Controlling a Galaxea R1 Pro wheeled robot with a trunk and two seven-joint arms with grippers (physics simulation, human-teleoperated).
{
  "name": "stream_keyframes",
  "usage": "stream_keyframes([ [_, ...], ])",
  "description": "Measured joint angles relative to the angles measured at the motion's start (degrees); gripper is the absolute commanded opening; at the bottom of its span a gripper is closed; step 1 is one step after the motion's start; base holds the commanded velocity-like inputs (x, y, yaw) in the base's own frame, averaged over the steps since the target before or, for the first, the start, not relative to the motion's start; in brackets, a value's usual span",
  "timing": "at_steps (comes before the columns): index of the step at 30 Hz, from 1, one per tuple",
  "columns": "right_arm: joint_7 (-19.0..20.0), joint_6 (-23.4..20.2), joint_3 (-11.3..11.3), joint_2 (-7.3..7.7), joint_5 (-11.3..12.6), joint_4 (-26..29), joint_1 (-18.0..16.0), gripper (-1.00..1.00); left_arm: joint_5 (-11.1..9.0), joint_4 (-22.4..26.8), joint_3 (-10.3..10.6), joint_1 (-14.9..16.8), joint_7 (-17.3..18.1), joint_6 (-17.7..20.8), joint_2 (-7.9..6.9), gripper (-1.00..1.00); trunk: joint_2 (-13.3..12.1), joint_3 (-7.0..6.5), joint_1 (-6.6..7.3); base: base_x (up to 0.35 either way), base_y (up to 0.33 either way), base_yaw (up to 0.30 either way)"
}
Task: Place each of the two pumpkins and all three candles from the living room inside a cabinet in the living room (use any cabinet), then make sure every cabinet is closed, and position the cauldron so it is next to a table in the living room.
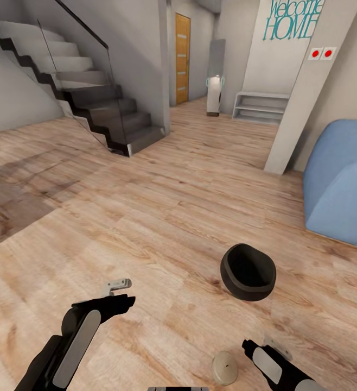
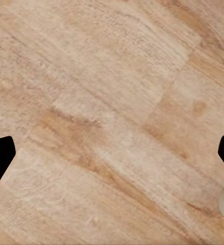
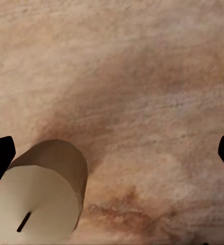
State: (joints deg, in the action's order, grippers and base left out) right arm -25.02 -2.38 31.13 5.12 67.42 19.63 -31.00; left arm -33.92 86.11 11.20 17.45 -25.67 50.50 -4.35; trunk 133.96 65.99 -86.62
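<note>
The black-grey cauldron (image 1: pixel 248 271) sits on the wooden floor ahead of me to the right, its wide mouth tipped toward me. A cream candle (image 1: pixel 225 368) stands on the floor close to my base, just left of my right gripper (image 1: pixel 257 343). In the right wrist view that candle (image 3: pixel 40 204) lies beside one fingertip of the right gripper (image 3: pixel 112 153), whose jaws are wide apart and empty. My left gripper (image 1: pixel 121 293) hangs over bare floor, and in its wrist view the left gripper (image 2: pixel 112 153) is open. The pumpkins, cabinet and table are out of view.
A blue beanbag (image 1: pixel 341 179) lies at the right. A white pillar (image 1: pixel 303 103) rises behind it. A dark staircase (image 1: pixel 97 108) with a glass rail stands at the back left. A shadow darkens the floor at the left. Open floor stretches ahead.
</note>
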Motion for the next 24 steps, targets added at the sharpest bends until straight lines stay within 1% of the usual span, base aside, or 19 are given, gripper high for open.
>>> stream_keyframes([
  [6, 0.2, 0.1, 0.5, -0.06, -0.8, 0.0, 0.0, 1.0, -0.2, 0.8, -0.1, 0.0, 0.1, 0.3, 0.0, 1.0, 2.4, 1.08, -1.32, 0.0, 0.0, 0.0],
  [9, 0.3, 0.3, 0.6, -0.07, -1.0, 0.0, 0.0, 1.0, -0.2, 1.1, -0.3, 0.0, 0.2, 1.4, 0.0, 1.0, 3.6, 1.62, -1.98, 0.0, 0.0, 0.0],
  [10, 0.3, 0.3, 0.7, -0.08, -1.1, 0.1, 0.0, 1.0, -0.2, 1.2, -0.7, 0.0, 0.2, 2.0, 0.0, 1.0, 4.0, 1.79, -2.2, 0.0, 0.0, 0.0],
  [11, 0.3, 0.4, 0.7, -0.05, -1.2, 0.1, 0.0, 1.0, -0.5, 1.3, -1.5, 0.0, 0.2, 2.7, 0.0, 1.0, 4.4, 1.97, -2.42, 0.0, 0.0, 0.0],
  [12, 0.7, 0.5, 0.7, -0.05, -1.3, 0.1, 0.0, 1.0, -1.3, 1.4, -2.6, 0.0, 0.2, 3.3, 0.0, 1.0, 4.8, 2.15, -2.64, 0.0, 0.0, 0.0],
  [13, 1.4, 0.6, 0.8, -0.07, -1.5, 0.1, 0.0, 1.0, -2.6, 1.5, -3.8, 0.0, 0.2, 4.0, -0.01, 1.0, 5.2, 2.33, -2.86, 0.0, 0.0, 0.0],
  [14, 2.5, 0.6, 0.8, -0.08, -2.0, 0.1, -0.1, 1.0, -4.4, 1.5, -4.9, 0.0, 0.2, 4.8, -0.05, 1.0, 5.6, 2.51, -3.08, 0.0, 0.0, 0.0],
  [15, 4.0, 0.5, 0.8, -0.08, -2.8, 0.1, -0.1, 1.0, -6.8, 1.5, -5.9, 0.0, 0.2, 5.3, -0.33, 1.0, 6.0, 2.69, -3.3, 0.0, 0.0, 0.0],
  [16, 5.3, 0.4, 0.8, -0.09, -3.8, 0.1, -0.1, 1.0, -8.9, 1.5, -6.6, 0.0, 0.2, 5.7, -0.9, 1.0, 6.4, 2.87, -3.52, 0.0, 0.0, 0.0],
  [17, 5.8, 0.4, 0.8, -0.09, -4.2, 0.1, -0.1, 1.0, -10.0, 1.5, -6.9, 0.0, 0.2, 5.8, -1.27, 1.0, 6.8, 3.05, -3.73, 0.0, 0.0, 0.0],
  [19, 7.1, 0.3, 0.8, -0.09, -5.3, 0.1, -0.1, 1.0, -13.2, 1.5, -7.4, 0.0, 0.2, 6.1, -2.57, 1.0, 7.6, 3.41, -4.17, 0.0, 0.0, 0.0],
  [20, 7.5, 0.3, 0.8, -0.09, -5.6, 0.1, -0.1, 1.0, -14.4, 1.5, -7.5, 0.0, 0.2, 6.2, -2.96, 1.0, 8.0, 3.59, -4.39, 0.0, 0.0, 0.0],
  [22, 7.8, 0.3, 0.8, -0.14, -5.9, 0.1, -0.1, 1.0, -15.6, 1.5, -7.6, 0.0, 0.2, 6.2, -3.32, 1.0, 8.8, 3.95, -4.83, 0.0, 0.0, 0.0],
  [24, 8.1, 0.3, 0.8, -0.39, -6.1, 0.1, -0.1, 1.0, -16.3, 1.5, -7.7, 0.0, 0.2, 6.3, -3.58, 1.0, 9.3, 4.35, -5.09, 0.0, 0.0, 0.0],
])
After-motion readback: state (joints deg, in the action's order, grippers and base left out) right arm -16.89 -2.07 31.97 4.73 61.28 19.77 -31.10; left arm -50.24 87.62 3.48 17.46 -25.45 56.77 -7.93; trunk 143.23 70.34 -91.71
